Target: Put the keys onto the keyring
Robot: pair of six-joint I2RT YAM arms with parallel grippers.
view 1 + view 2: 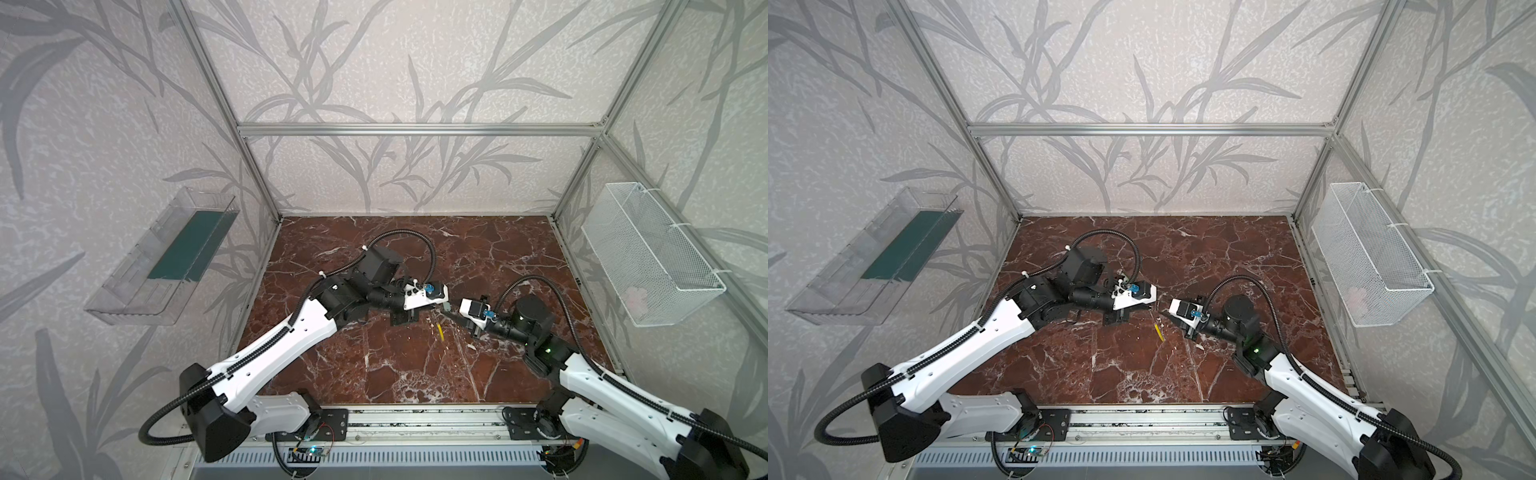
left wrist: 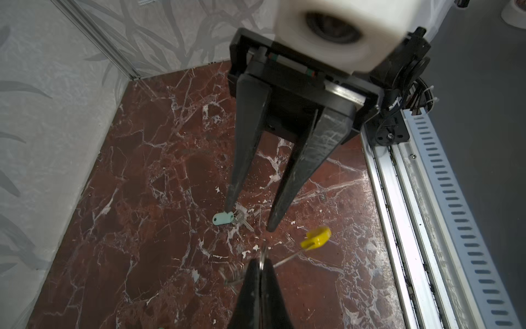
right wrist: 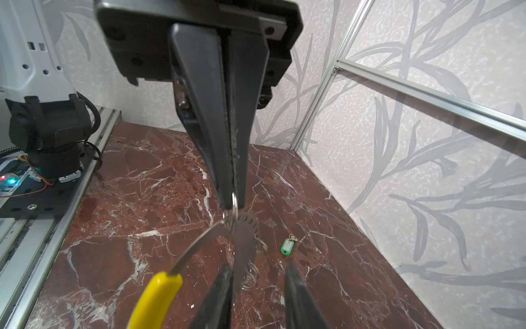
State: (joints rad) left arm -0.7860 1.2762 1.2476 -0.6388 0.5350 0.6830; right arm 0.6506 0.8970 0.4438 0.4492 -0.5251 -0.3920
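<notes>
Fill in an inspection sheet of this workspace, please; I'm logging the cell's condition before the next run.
Surface: red-brown marble tabletop, white-veined.
Job's things: keyring, yellow-sleeved, hangs from the left claw; one mint-headed key lies on the tabletop beside a right claw fingertip; second key not seen.
Clutter: nothing seen.
Claws: left claw shut on the keyring; right claw open, facing it.
Cables: black corrugated hoses arch over both arms, away from the claws.
Surroundings: clear plastic bin on the left wall; white mesh basket on the right wall.

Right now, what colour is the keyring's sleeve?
Bright yellow sleeve; the right wrist view shows it best.
</notes>
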